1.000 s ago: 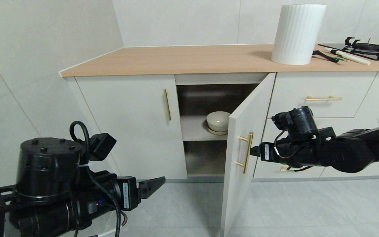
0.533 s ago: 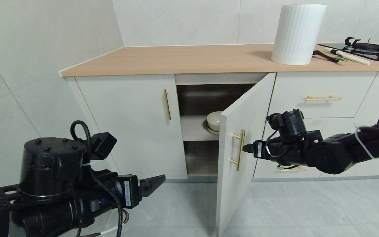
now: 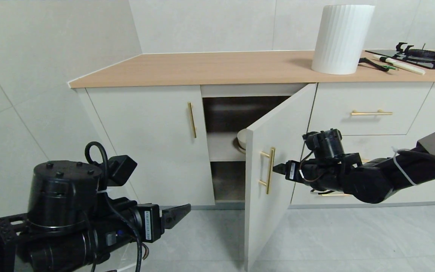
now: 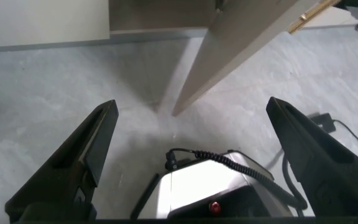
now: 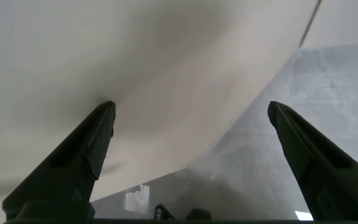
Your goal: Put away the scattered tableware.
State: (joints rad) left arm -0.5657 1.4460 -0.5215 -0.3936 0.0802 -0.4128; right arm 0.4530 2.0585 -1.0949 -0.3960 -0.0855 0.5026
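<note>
Facing the half-shut cabinet door (image 3: 268,223), the right gripper (image 3: 276,169) sits just beside its upright brass handle (image 3: 267,170), fingers spread and empty; it is the nearer arm. The left gripper (image 3: 179,213) hangs low, also spread. Since a second ago the door has swung further shut, hiding most of the bowl (image 3: 241,139) on the inner shelf (image 3: 221,148).

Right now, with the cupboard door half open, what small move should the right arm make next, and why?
Probably press the door toward the cabinet until it shuts. The open right gripper is at the door's outer face beside the gold handle; the bowl already sits on the shelf inside, and the door stands ajar.
</note>
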